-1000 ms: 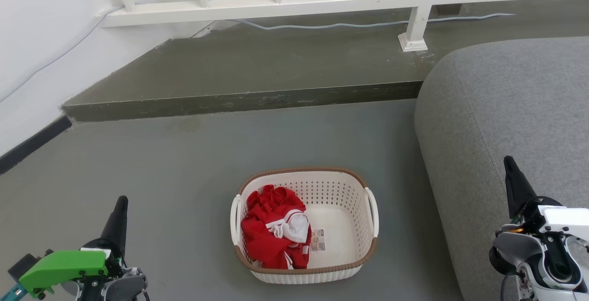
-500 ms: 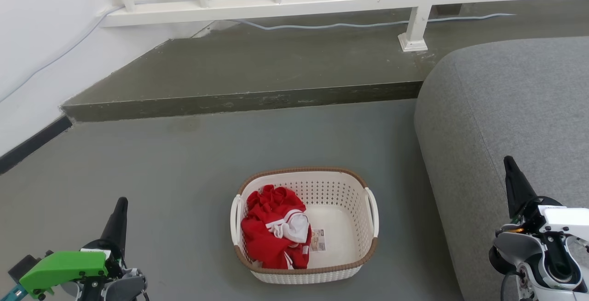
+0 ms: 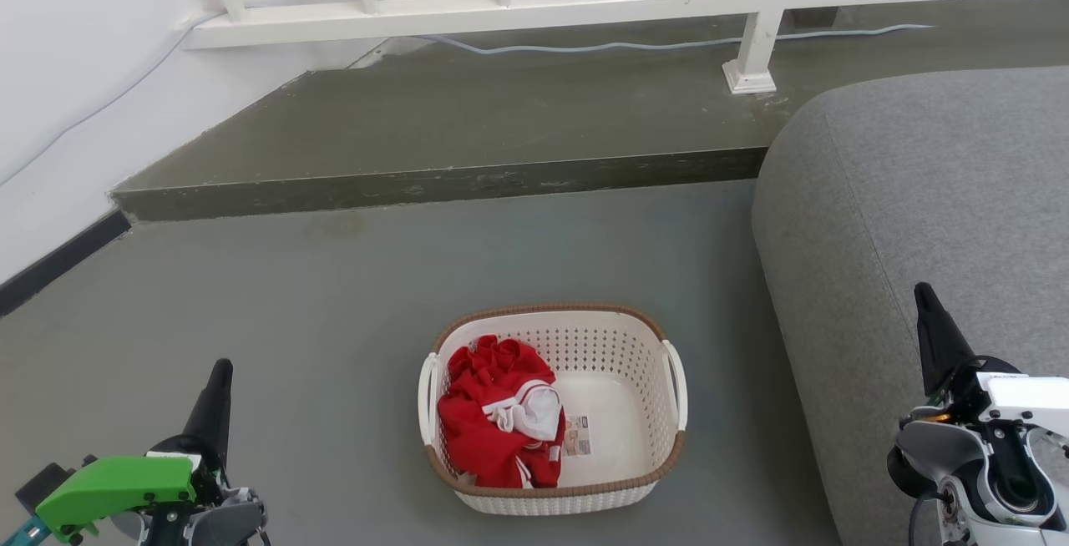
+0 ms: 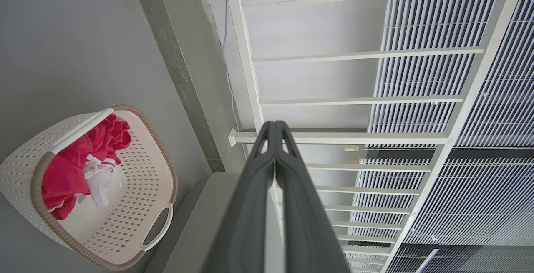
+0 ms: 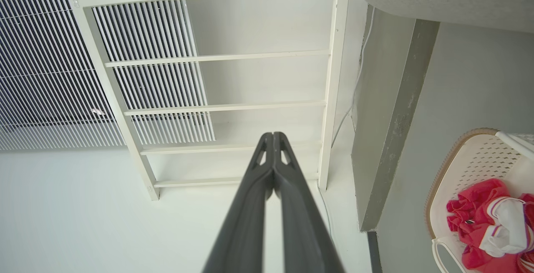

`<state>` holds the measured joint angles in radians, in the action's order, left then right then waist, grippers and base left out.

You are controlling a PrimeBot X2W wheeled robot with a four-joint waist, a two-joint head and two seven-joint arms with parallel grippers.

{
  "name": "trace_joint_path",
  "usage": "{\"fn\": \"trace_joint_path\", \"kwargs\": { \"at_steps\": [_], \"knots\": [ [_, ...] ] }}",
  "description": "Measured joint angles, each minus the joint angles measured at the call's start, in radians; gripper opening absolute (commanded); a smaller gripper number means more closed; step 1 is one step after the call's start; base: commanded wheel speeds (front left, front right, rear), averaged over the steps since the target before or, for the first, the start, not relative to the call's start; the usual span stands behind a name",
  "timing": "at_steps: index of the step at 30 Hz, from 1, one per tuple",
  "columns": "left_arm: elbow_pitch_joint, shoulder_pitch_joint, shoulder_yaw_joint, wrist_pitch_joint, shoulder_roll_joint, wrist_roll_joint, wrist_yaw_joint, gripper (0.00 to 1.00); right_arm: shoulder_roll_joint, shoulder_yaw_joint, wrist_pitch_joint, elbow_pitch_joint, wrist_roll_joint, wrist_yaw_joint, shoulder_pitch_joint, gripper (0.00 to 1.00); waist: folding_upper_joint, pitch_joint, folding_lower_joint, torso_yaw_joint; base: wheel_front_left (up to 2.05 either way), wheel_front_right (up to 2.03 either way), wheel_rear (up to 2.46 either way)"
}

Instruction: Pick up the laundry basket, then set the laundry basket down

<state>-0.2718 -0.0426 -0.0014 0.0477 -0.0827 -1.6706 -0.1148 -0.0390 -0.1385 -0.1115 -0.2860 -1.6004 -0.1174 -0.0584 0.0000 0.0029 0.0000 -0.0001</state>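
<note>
1. Head view: laundry basket (image 3: 605,350), cream-white with perforated walls and a brown rim. It stands upright on the grey floor (image 3: 334,321), low in the middle of the frame, between the two grippers and well apart from both.
2. Contents: a crumpled red garment (image 3: 488,429) with white trim fills the basket's left half. A paper label (image 3: 578,436) lies on the bare bottom just beside it.
3. Handles: left handle (image 3: 427,396) and right handle (image 3: 676,383), both white, one on each short side.
4. Left gripper (image 3: 220,366): lower left, green housing behind it, pointing up the frame. The left wrist view shows its dark fingers pressed together, clenched on nothing.
5. Right gripper (image 3: 921,291): lower right, in front of the grey sofa (image 3: 935,195). The right wrist view shows it clenched tip to tip, empty.
6. Surroundings: the sofa is near the basket's right side. A raised step (image 3: 451,183) lies beyond the basket, carrying a white railing (image 3: 501,7) and a pale cable (image 3: 635,46).
</note>
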Motion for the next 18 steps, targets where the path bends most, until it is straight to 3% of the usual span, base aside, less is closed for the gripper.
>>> {"fn": "trace_joint_path", "kwargs": {
  "at_steps": [18],
  "knots": [
    [-0.004,-0.004,0.001,0.0,0.0,0.0,-0.001,0.0,0.0,0.0,0.0,0.001,-0.001,0.0,0.0,0.0,0.0,0.0,0.0,0.0,0.0,0.0,0.0]
  ]
}}
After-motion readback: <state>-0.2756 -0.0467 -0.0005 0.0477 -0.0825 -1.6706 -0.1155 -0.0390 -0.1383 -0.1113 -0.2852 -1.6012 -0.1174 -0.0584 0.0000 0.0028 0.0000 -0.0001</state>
